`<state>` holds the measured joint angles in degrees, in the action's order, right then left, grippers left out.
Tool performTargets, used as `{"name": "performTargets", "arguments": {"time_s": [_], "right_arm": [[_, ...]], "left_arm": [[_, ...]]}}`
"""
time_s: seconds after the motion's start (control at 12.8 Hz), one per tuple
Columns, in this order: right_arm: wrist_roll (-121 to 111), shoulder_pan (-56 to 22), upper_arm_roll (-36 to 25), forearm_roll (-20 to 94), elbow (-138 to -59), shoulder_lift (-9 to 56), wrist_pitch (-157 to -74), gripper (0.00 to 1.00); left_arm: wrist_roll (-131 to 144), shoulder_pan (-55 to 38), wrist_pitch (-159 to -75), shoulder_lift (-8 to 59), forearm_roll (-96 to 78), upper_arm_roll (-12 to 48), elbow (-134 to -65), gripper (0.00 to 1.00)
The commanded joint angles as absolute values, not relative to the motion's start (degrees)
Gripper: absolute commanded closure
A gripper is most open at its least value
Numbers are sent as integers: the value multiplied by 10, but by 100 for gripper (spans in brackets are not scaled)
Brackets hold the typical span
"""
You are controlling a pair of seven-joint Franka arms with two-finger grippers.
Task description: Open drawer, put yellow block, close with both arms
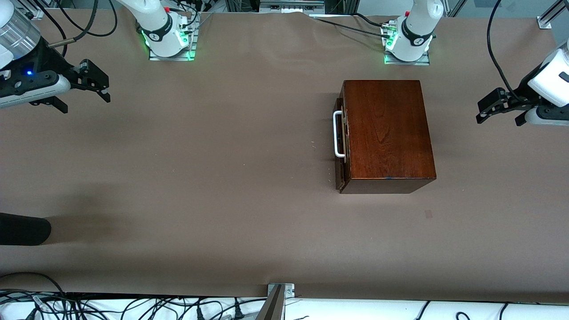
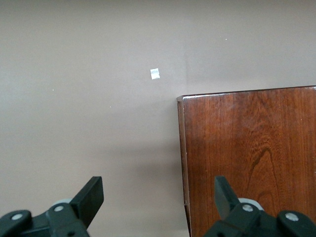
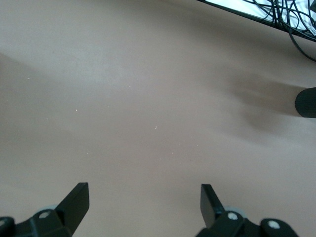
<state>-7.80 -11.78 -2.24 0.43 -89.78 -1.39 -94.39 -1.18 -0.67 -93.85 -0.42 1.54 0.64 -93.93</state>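
Observation:
The reddish-brown wooden box (image 1: 389,133) stands on the table toward the left arm's end. Its drawer (image 1: 341,171) is shut, and the white U-shaped handle (image 1: 338,134) faces the right arm's end. The yellow block is out of view in every frame. My left gripper (image 1: 498,121) is open and empty above the table at the left arm's end, apart from the box. The left wrist view shows its fingers (image 2: 91,195) spread wide, with the box top (image 2: 247,158) under one of them. My right gripper (image 1: 85,104) is open and empty above the table at the right arm's end; the right wrist view (image 3: 143,190) shows bare table below it.
A black rounded object (image 1: 22,229) reaches in from the table's edge at the right arm's end, nearer the front camera; it also shows in the right wrist view (image 3: 306,102). A small pale tape mark (image 2: 155,74) lies on the brown table cover (image 1: 222,178) near the box.

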Motion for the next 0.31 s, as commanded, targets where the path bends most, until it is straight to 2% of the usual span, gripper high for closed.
{"name": "performTargets", "arguments": {"time_s": [0.0,0.23], "right_arm": [[-79,-113,-20,10,-893,-14,-944,0],[-80,-113,-21,10,-893,-14,-943,0]], "left_arm": [[-4,-7,-944,-16,18,10,-956,0],[-1,-8,-924,-14,18,10,-956,0]]}}
